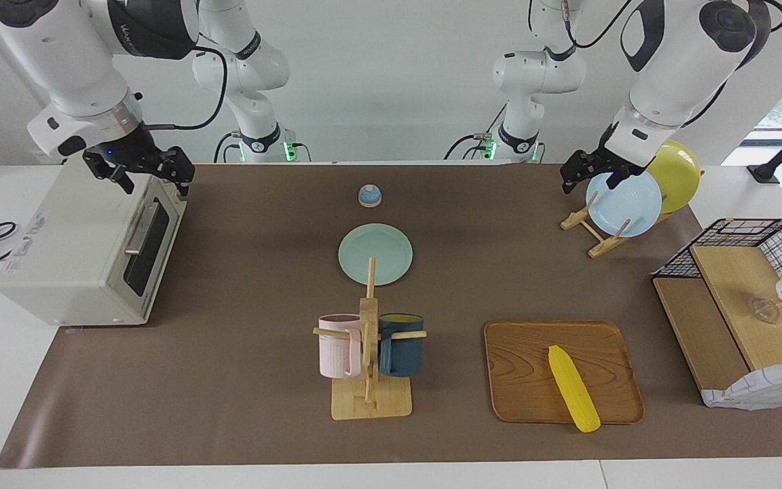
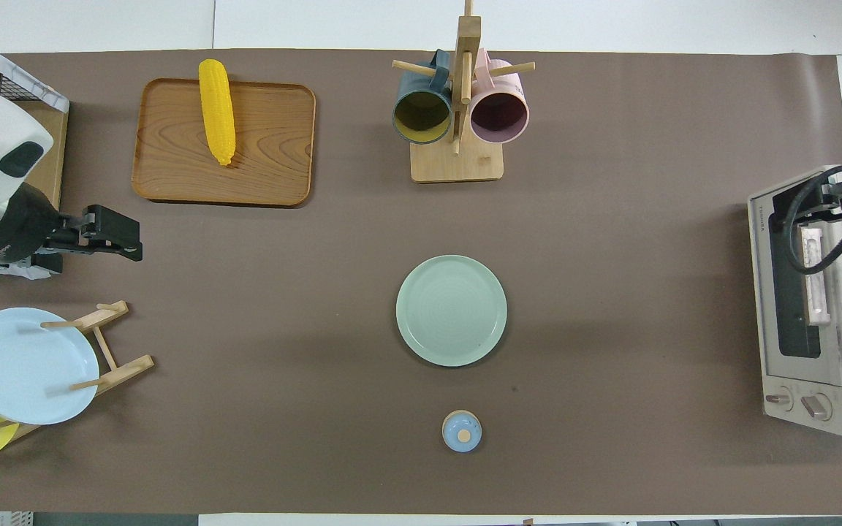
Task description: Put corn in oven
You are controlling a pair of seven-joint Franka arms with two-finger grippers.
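**Mia:** What is the biggest thing here?

**Ben:** The tabletop (image 1: pixel 241 380) with its brown cover. Next is the boxy off-white oven (image 1: pixel 85 251) with the dark glass door, at the right arm's end. Its door looks shut.

**Mia:** And then?

**Ben:** The flat wooden tray (image 1: pixel 520 367), toward the left arm's end and far from the robots. The bright yellow bumpy corn (image 1: pixel 573 387) lies on it, with one end poking over the tray's edge. The corn is well apart from the oven.

**Mia:** Where are the pincers?

**Ben:** The right pincer (image 1: pixel 153 173) hangs over the top of the oven door, near the metal bar handle (image 1: pixel 137 231). Its fingers are wide apart and hold nothing. The left pincer (image 1: pixel 584 178) is up by the pale blue plate (image 1: pixel 624 204) in the wooden rack. It is wide open.

**Mia:** What should be done now?

**Ben:** I think the door comes first. The right pincer should come down on the middle of the bar, pinch it firmly, and pull in a smooth curve so the oven does not slide.

**Mia:** And the corn?

**Ben:** The left pincer can grab it across its fat middle, so it does not tip.
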